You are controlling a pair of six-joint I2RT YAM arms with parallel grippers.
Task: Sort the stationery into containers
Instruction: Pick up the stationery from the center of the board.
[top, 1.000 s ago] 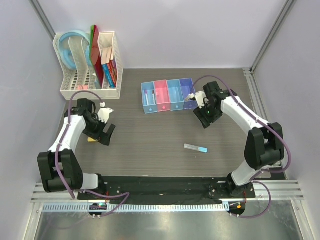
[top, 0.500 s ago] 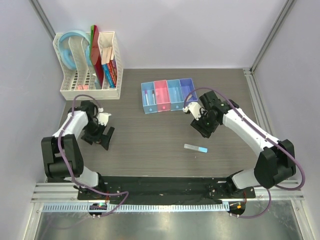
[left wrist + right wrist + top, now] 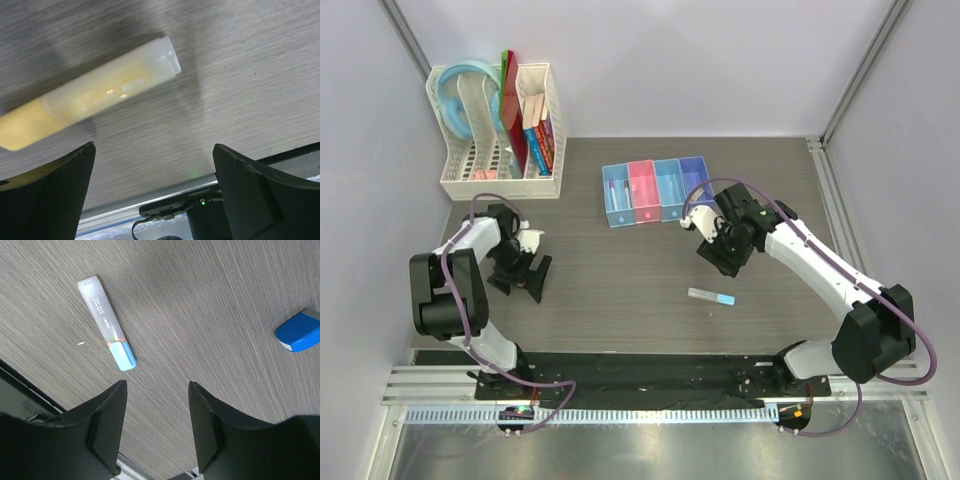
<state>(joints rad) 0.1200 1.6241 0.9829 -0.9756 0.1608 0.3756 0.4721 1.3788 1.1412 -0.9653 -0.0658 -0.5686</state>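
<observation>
Nearest the arm bases, the grey stick with a light-blue cap (image 3: 710,296) lies flat on the dark wood-grain table (image 3: 620,300), where it was a second ago. A line of small print runs along its barrel, too fine to read.

The left gripper (image 3: 154,149) has crept slightly nearer over the last second and its arm's elbow has swung in. Its jaws stand wide apart, low over a translucent yellowish stick (image 3: 95,95). That stick lies aslant on the table just beyond the fingertips, touching neither. The overhead view no longer shows it, since the gripper now covers it. Faint marks on its barrel are too blurred to read.

The right gripper (image 3: 156,384) has drawn back from the violet-blue end of the bins toward the table's middle. Its jaws are parted with nothing between them. The grey stick is ahead of it to one side, and a small dark-blue block (image 3: 299,331) lies well apart on the other.

Farther off, the row of four joined translucent bins (image 3: 656,190) is unmoved. Its leftmost light-blue bin holds a thin purple item. The white mesh desk rack (image 3: 500,150) stands at the far left.
</observation>
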